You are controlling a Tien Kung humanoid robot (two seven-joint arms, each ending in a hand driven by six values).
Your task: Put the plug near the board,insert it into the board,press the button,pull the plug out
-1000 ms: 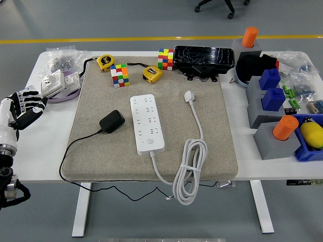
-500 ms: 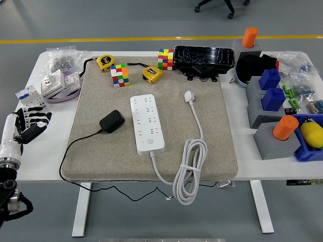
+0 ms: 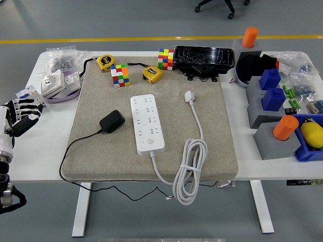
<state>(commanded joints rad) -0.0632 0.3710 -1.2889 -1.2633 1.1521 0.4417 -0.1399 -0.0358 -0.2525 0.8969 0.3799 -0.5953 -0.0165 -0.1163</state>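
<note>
White surface (image 3: 50, 151) carries a grey mat (image 3: 212, 151), and on it lies the white power strip (image 3: 147, 124). The black plug (image 3: 112, 121) rests just beside its left edge, not inserted; its cable runs off the near edge. This fits either the plug brought near before insertion, or already pulled out. The left hand (image 3: 17, 118) is at the left edge, well apart from the plug, its fingers (image 3: 26, 107) loosely curled and holding nothing.
</note>
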